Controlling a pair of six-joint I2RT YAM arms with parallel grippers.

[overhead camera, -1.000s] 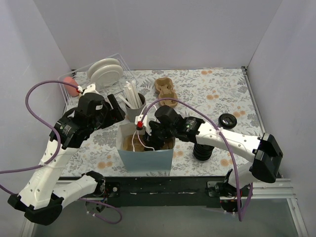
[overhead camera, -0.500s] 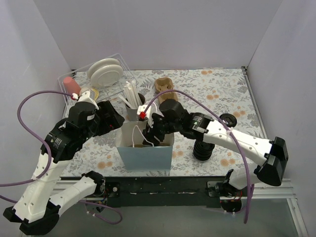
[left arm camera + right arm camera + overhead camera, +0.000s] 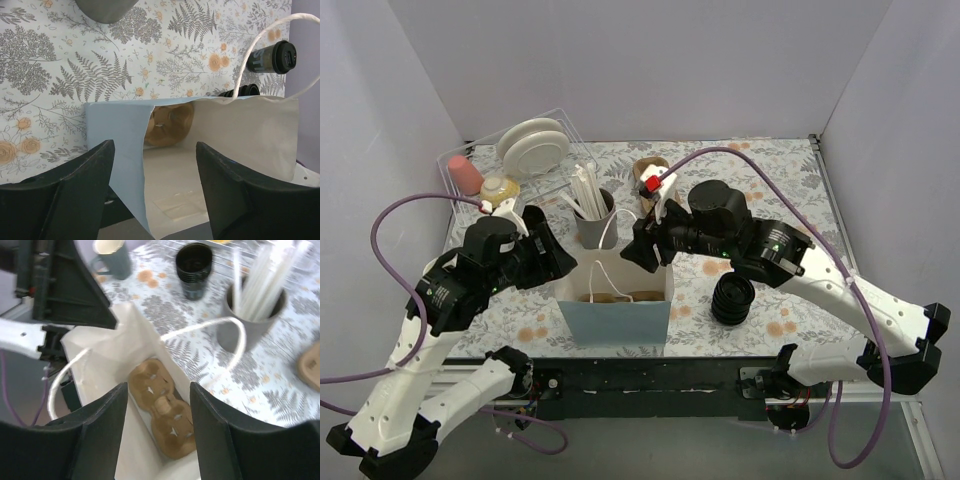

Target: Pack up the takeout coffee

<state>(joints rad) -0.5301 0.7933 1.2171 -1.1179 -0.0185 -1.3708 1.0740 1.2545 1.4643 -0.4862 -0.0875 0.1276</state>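
The takeout coffee (image 3: pixel 272 57), a black cup with a black lid, shows only in the left wrist view, beyond the bag; my right arm hides it in the top view. The blue paper bag (image 3: pixel 615 318) stands open at the table's front, with a brown cup carrier (image 3: pixel 165 415) lying in it. My left gripper (image 3: pixel 558 265) is open at the bag's left end, and its empty fingers are still short of the bag's side wall (image 3: pixel 117 150). My right gripper (image 3: pixel 638 252) is open and empty, hovering above the bag's rear right corner.
A ribbed stack of black lids (image 3: pixel 732 298) stands right of the bag. A grey holder of white straws (image 3: pixel 592 218) stands behind it, with lidless black cups (image 3: pixel 194 270) beside. A second carrier (image 3: pixel 650 172), a dish rack with plates (image 3: pixel 532 145) and a pink cup (image 3: pixel 467 175) sit at the back.
My right gripper has lifted out of the bag and drawn back to the right, leaving the carrier inside. My left gripper has moved forward and down to the bag's left end.
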